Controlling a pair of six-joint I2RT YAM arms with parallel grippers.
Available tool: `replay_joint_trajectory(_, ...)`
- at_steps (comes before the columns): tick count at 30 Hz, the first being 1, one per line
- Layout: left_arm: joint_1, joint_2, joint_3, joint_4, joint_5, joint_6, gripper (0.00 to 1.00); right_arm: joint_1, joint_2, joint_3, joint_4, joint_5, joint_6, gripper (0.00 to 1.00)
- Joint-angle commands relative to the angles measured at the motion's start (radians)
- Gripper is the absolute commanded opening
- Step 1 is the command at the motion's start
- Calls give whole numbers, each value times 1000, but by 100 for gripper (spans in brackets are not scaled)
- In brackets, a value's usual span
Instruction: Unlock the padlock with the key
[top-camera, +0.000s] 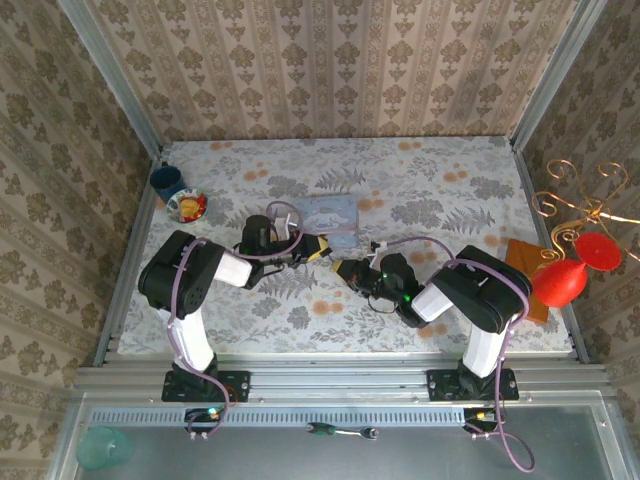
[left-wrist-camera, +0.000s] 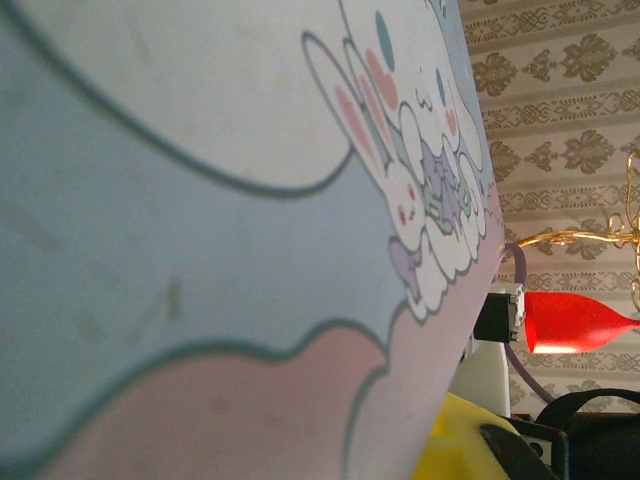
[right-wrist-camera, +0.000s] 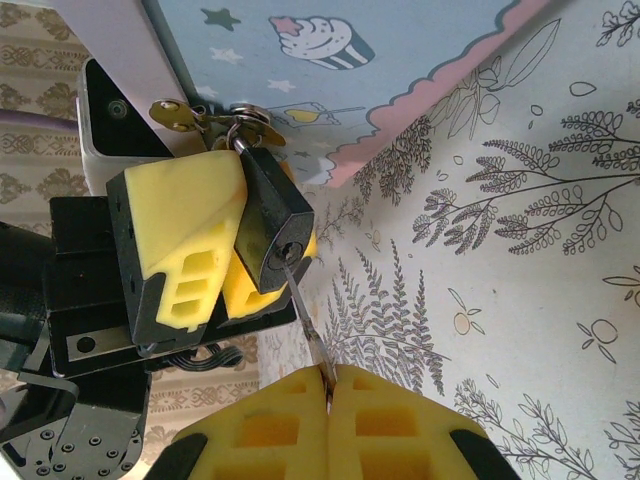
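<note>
The small black padlock (right-wrist-camera: 268, 222) hangs keyhole-down between the yellow fingers (right-wrist-camera: 180, 235) of my left gripper (top-camera: 312, 250), which is shut on it. A thin silvery key (right-wrist-camera: 306, 318) runs from the keyhole down into my right gripper (right-wrist-camera: 328, 378), whose pads are pressed shut on the key's head. A ring with a spare brass key (right-wrist-camera: 176, 114) dangles from the shackle. In the top view both grippers meet nose to nose at mid-table, the right gripper (top-camera: 347, 268) just in front of the cartoon-printed box (top-camera: 330, 212).
The cartoon-printed box (left-wrist-camera: 200, 200) sits close against the left wrist camera. A blue cup (top-camera: 167, 181) and a fruit bowl (top-camera: 187, 206) stand at the far left. A red balloon-like shape (top-camera: 560, 283) and a gold wire stand (top-camera: 585, 205) are at the right edge.
</note>
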Motion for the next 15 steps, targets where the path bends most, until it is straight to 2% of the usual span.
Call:
replay_joint_trajectory(1,6,13,-7,73,49,-35,1,-5,17,-11,49,5,9,0)
replay_joint_trajectory(15,6,25,-10,130,66,-81,1,-9,35,-1,62,-1,14,0)
